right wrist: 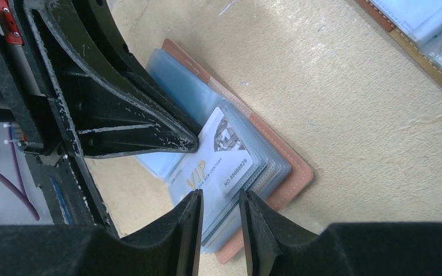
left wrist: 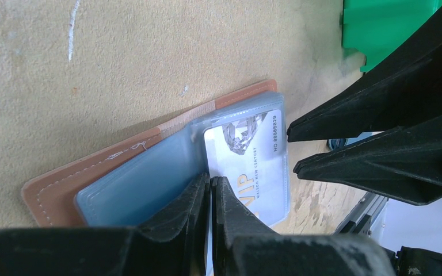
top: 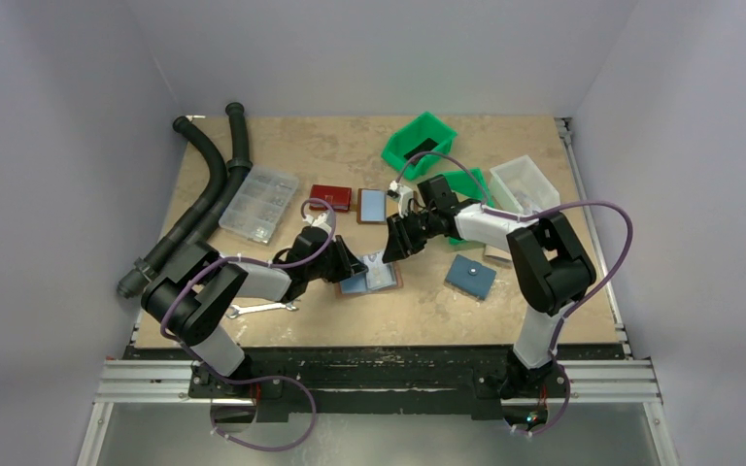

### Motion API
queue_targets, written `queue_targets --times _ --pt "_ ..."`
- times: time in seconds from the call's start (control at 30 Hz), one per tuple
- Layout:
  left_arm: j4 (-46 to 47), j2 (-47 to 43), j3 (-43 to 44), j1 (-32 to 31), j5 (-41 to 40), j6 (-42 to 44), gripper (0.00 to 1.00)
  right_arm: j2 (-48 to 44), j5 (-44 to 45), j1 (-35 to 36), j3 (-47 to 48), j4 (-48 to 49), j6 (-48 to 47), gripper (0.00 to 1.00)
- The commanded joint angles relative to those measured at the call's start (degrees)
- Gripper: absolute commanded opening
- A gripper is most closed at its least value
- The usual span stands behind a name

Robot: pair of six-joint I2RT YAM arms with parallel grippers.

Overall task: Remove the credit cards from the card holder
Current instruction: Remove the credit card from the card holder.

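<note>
The brown card holder [top: 394,282] [left wrist: 52,192] [right wrist: 290,172] lies open on the table with its clear blue sleeves fanned out. A white VIP credit card [left wrist: 247,161] [right wrist: 218,158] with a diamond print sits inside the top sleeve. My left gripper [top: 355,264] [left wrist: 212,183] is shut at the fold of the sleeves, with a thin pale sleeve edge between its fingers. My right gripper [top: 393,245] [right wrist: 220,198] is open about a finger's width. It hovers over the card's sleeve edge with nothing held.
Green bins [top: 418,144] and a white bin [top: 526,183] stand at the back right. A blue square pouch [top: 471,277], a red wallet [top: 330,197], another open holder [top: 373,205], a clear parts box [top: 260,204], black hoses [top: 204,194] and a wrench [top: 262,309] lie around.
</note>
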Motion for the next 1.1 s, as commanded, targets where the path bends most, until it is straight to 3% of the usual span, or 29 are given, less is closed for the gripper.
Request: queue_targets --times 0.0,0.53,1.07 --pt "-5.1 2.2 -1.7 -0.3 -2.7 1.1 0.04 -0.5 -1.9 0.3 2.2 0.1 -0.1 0.37" --pt "-4.6 2.3 -1.9 -0.3 -2.4 0.7 0.04 1.9 1.4 0.3 2.8 -0.1 2.7 0.34" --pt "-3.8 2.5 -2.0 -0.3 -2.2 -0.2 0.04 3.3 0.0 0.4 3.1 0.0 5.0 0.41"
